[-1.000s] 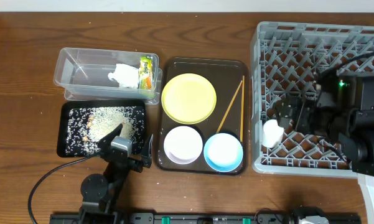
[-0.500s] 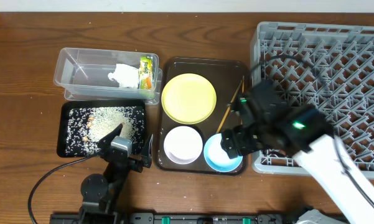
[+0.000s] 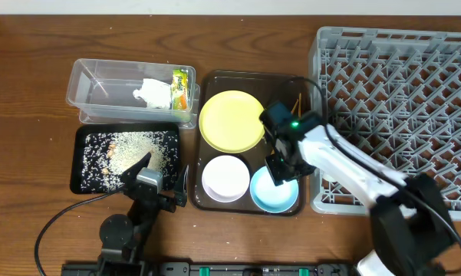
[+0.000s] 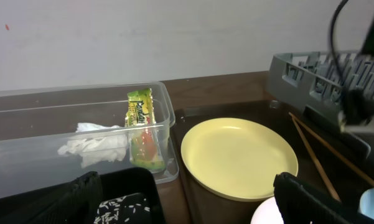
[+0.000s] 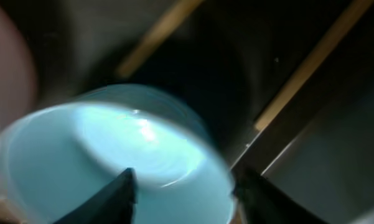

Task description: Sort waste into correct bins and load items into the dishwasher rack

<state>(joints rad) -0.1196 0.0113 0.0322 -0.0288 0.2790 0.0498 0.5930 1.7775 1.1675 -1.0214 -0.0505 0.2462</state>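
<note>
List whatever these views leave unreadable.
- Right gripper contact with light blue bowl: right wrist view blurred; overhead, right arm covers it.
- Chopsticks, lower ends: overhead, right arm hides them.
- Cream-white bowl: left wrist, cut by bottom edge.

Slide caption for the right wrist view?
Right gripper, jaws open, poised at the blue bowl, with two chopsticks lying just beyond; image blurred.

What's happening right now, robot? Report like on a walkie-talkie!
Left tool open, empty, beside shallow black rectangular tray. Right tool open, low over round light blue bowl. Two thin wooden chopsticks lie close beside it.
</note>
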